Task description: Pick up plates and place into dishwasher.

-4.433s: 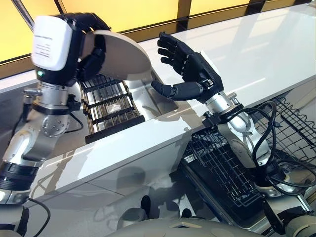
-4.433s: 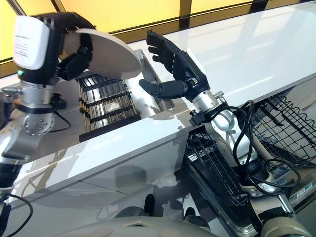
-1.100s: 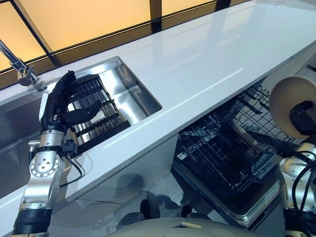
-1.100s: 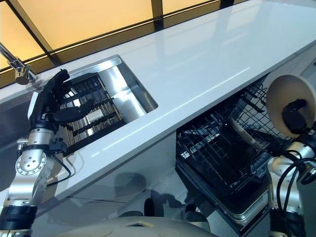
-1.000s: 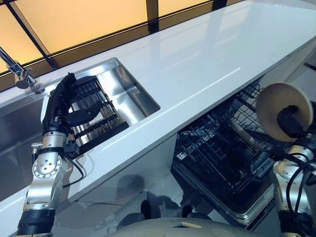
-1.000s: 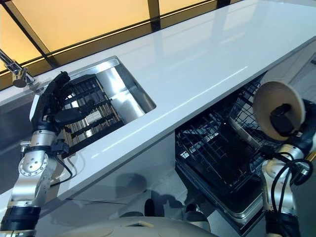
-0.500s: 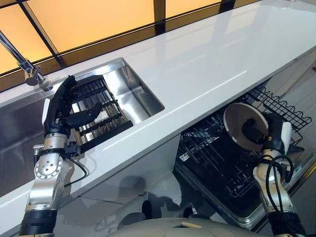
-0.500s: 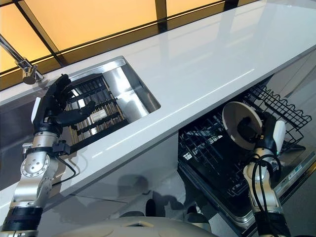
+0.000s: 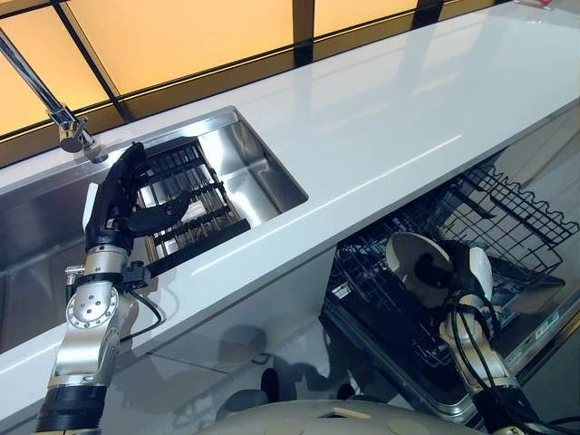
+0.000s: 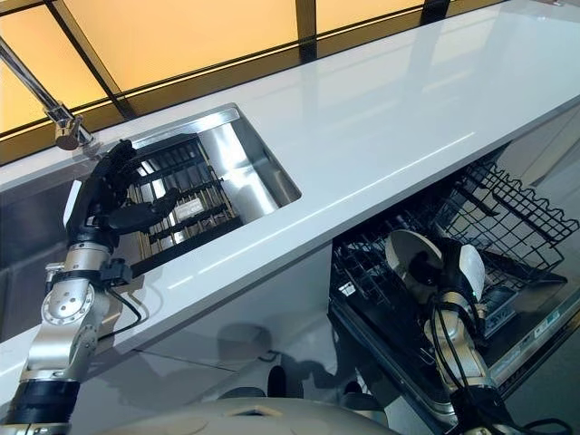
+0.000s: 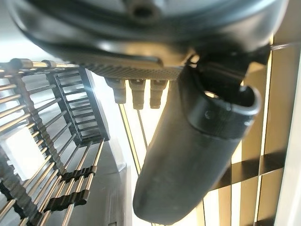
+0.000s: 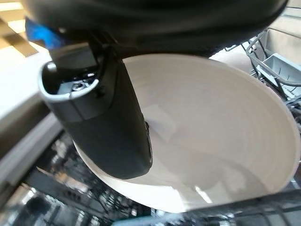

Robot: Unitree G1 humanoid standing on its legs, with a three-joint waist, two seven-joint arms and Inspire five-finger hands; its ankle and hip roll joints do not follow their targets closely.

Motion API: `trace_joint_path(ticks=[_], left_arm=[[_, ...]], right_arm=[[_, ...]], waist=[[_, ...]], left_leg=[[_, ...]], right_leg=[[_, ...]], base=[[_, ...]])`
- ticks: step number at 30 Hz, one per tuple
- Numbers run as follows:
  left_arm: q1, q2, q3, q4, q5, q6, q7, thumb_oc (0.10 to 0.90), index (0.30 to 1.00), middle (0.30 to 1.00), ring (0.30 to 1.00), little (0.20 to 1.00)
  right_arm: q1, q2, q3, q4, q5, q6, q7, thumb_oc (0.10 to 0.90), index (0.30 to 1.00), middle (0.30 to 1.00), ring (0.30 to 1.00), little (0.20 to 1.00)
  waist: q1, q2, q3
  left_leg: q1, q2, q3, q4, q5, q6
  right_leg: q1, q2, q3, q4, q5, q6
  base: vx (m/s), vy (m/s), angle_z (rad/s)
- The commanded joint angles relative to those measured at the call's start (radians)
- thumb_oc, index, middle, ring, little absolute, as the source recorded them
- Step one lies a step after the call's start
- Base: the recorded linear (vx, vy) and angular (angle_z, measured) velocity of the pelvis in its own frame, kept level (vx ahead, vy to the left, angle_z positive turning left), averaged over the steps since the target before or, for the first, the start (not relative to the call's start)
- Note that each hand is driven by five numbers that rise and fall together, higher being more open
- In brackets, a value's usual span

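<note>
Now, in the left eye view, we grip the plate (image 9: 415,268) in our right hand (image 9: 450,269), on edge and low among the wires of the dishwasher rack (image 9: 507,213); we judge that it stands this way so it can slot between the tines. Our left hand (image 9: 122,195) hovers over the dish rack (image 9: 186,204) in the sink (image 9: 263,172), fingers straight and spread, holding nothing and likely waiting to take another plate.

Next, the left wrist view shows the thumb (image 11: 188,155) apart from the fingers above that dish rack's bars.

Lastly, in the right wrist view, our thumb (image 12: 110,127) presses on the plate's white inner face, clamping it against the fingers behind.
</note>
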Motion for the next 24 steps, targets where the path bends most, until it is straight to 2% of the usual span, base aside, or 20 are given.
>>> trace_joint_path(ticks=[1, 15, 17, 18, 24], left_arm=[[-0.097, 0.047, 0.021, -0.023, -0.008, -0.066, -0.008, 0.8, 0.9, 0.9, 0.9, 0.9], [-0.143, 0.062, -0.037, -0.024, -0.007, -0.037, -0.061, 0.8, 0.9, 0.9, 0.9, 0.9], [-0.145, 0.064, -0.042, -0.029, -0.008, -0.029, -0.07, 0.8, 0.9, 0.9, 0.9, 0.9], [-0.146, 0.063, -0.045, -0.027, -0.009, -0.03, -0.071, 0.8, 0.9, 0.9, 0.9, 0.9], [-0.147, 0.056, -0.051, -0.03, -0.008, -0.032, -0.073, 0.8, 0.9, 0.9, 0.9, 0.9]], right_arm=[[-0.15, -0.014, 0.014, -0.016, -0.077, -0.018, -0.052, 0.1, 0.3, 0.3, 0.3, 0.2], [-0.22, 0.0, 0.101, 0.125, -0.042, 0.044, -0.069, 0.1, 0.3, 0.3, 0.3, 0.2], [-0.228, 0.002, 0.109, 0.142, -0.028, 0.055, -0.06, 0.325, 0.493, 0.493, 0.493, 0.425], [-0.231, 0.0, 0.11, 0.147, -0.015, 0.051, -0.059, 0.8, 0.9, 0.9, 0.9, 0.9], [-0.232, 0.006, 0.104, 0.119, 0.003, 0.02, -0.077, 0.8, 0.9, 0.9, 0.9, 0.9]], waist=[[0.015, -0.01, -0.028], [0.043, -0.001, -0.026], [0.048, 0.0, -0.025], [0.049, 0.0, -0.024], [0.048, 0.0, -0.021]], left_leg=[[0.077, -0.068, 0.032, 0.006, -0.141, 0.054], [0.078, -0.068, 0.017, 0.006, -0.138, 0.052], [0.079, -0.068, 0.014, 0.006, -0.137, 0.051], [0.079, -0.068, 0.013, 0.006, -0.137, 0.051], [0.082, -0.068, 0.01, 0.006, -0.138, 0.051]], right_leg=[[-0.01, 0.049, -0.024, 0.032, -0.018, 0.011], [0.001, 0.046, -0.037, 0.027, -0.021, 0.008], [0.003, 0.046, -0.04, 0.026, -0.021, 0.007], [0.004, 0.046, -0.041, 0.026, -0.021, 0.006], [0.007, 0.046, -0.041, 0.028, -0.023, 0.004]], base=[[0.0, 0.0, 0.0], [0.02, -0.011, 0.03], [0.02, -0.019, 0.04], [0.01, -0.011, 0.05], [0.0, -0.004, 0.06]])
